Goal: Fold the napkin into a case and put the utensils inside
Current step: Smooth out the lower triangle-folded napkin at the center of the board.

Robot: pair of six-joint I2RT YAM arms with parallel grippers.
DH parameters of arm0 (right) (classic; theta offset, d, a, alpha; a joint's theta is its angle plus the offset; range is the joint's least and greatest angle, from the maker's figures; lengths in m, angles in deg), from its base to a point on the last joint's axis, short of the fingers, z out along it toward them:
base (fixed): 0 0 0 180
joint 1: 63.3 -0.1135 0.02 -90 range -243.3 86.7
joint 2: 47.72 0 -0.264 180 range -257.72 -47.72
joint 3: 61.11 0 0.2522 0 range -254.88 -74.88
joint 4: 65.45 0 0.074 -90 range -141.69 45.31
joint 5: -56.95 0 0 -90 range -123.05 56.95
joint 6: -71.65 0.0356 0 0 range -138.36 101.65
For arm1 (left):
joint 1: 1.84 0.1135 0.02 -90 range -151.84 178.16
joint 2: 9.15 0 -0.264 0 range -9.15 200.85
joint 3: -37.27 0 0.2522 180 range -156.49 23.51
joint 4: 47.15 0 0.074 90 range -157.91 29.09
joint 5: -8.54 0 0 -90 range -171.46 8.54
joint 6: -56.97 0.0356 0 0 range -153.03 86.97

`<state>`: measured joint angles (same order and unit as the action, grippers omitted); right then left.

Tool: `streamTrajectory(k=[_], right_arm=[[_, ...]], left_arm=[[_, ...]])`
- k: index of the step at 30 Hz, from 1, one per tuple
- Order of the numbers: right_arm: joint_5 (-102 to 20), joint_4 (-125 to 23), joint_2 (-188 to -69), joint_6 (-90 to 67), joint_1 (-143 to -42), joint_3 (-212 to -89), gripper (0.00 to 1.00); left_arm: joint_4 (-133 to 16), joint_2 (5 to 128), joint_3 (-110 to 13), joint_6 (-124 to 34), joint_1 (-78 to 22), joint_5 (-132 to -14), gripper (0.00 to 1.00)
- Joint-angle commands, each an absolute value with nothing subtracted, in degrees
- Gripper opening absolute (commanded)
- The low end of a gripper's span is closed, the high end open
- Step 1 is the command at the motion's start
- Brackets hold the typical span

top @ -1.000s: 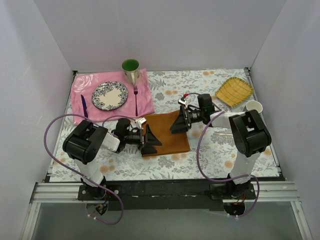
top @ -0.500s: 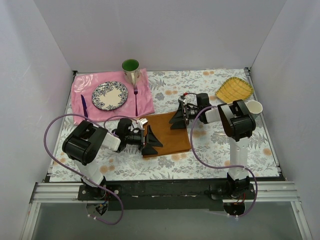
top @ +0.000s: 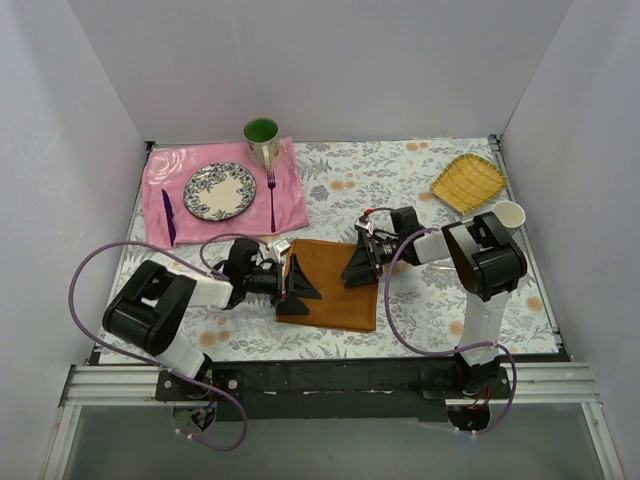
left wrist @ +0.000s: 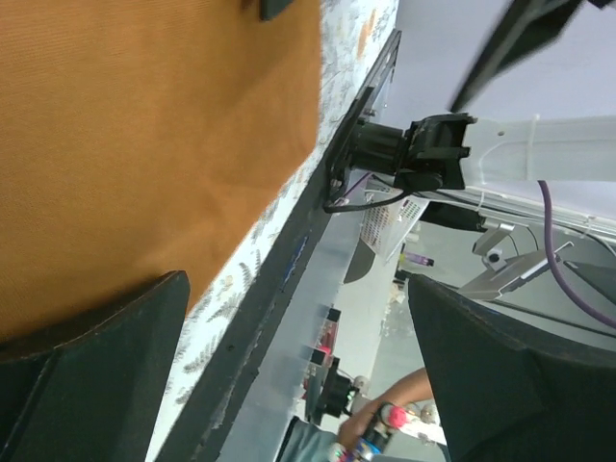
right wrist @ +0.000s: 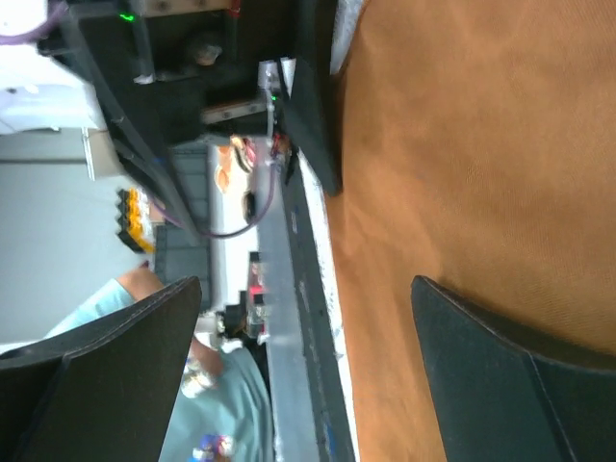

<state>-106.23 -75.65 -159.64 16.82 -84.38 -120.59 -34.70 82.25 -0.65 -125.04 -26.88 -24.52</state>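
Note:
The rust-orange napkin (top: 335, 290) lies flat and unfolded on the flowered tablecloth between the arms; it also fills part of the left wrist view (left wrist: 144, 144) and part of the right wrist view (right wrist: 481, 144). My left gripper (top: 297, 285) (left wrist: 296, 289) lies low at the napkin's left edge, open, with one finger (left wrist: 96, 366) over the cloth. Over the napkin's far right part, my right gripper (top: 360, 265) (right wrist: 306, 284) is open too, one finger (right wrist: 510, 375) above the cloth. Neither holds anything. Two utensils, a fork (top: 271, 195) and a purple knife (top: 168, 215), rest on the pink cloth.
A pink cloth (top: 295, 205) at the back left carries a patterned plate (top: 219, 191) and a green-lined mug (top: 262, 138). A yellow dish (top: 467, 182) and a white cup (top: 507, 213) stand at the back right. White walls close in three sides.
The napkin has slid toward the near edge and turned slightly. Both grippers have come nearer with it, still open; the right arm has swung its elbow outward and lower.

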Motion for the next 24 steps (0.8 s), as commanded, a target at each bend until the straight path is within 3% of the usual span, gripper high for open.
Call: streamTrajectory(k=[1,2,6,9,11,15,18,20,22,24], right_arm=[[-104.33,-52.88,-159.16,-3.95,-84.48,-133.71,0.98],[-104.15,-40.04,-159.78,-8.81,-84.48,-138.03,0.97],[-101.52,-16.09,-163.73,-24.92,-83.87,-159.46,0.90],[-94.77,-7.51,-164.35,-30.92,-81.77,-164.60,0.77],[-90.36,-4.24,-165.49,-34.15,-79.04,-166.27,0.67],[-82.80,1.04,-167.95,-38.04,-76.22,-171.19,0.60],[-79.11,4.90,-171.20,-41.45,-76.04,-174.10,0.54],[-77.61,6.23,-173.13,-42.26,-75.96,-174.63,0.53],[-76.29,5.53,-173.67,-42.79,-75.61,-173.85,0.52],[-75.50,3.78,-173.67,-42.70,-75.52,-171.91,0.52]], left_arm=[[-45.14,71.92,-6.70,-118.04,-27.06,-27.31,0.98],[-47.09,70.85,-11.25,-113.06,-26.98,-28.19,0.98],[-58.34,67.41,-22.08,-97.25,-26.71,-36.87,0.98],[-63.55,67.67,-27.71,-87.22,-26.10,-51.47,0.98],[-65.20,71.42,-30.61,-79.22,-22.94,-43.03,0.98],[-79.70,81.69,-45.09,-62.05,-22.15,-38.59,0.97],[-85.24,88.47,-49.51,-57.22,-21.35,-37.87,0.84],[-89.99,91.91,-54.08,-55.09,-21.26,-38.04,0.67],[-93.24,96.21,-57.33,-53.43,-21.18,-39.71,0.56],[-93.17,98.25,-58.31,-54.47,-20.91,-40.68,0.50]])
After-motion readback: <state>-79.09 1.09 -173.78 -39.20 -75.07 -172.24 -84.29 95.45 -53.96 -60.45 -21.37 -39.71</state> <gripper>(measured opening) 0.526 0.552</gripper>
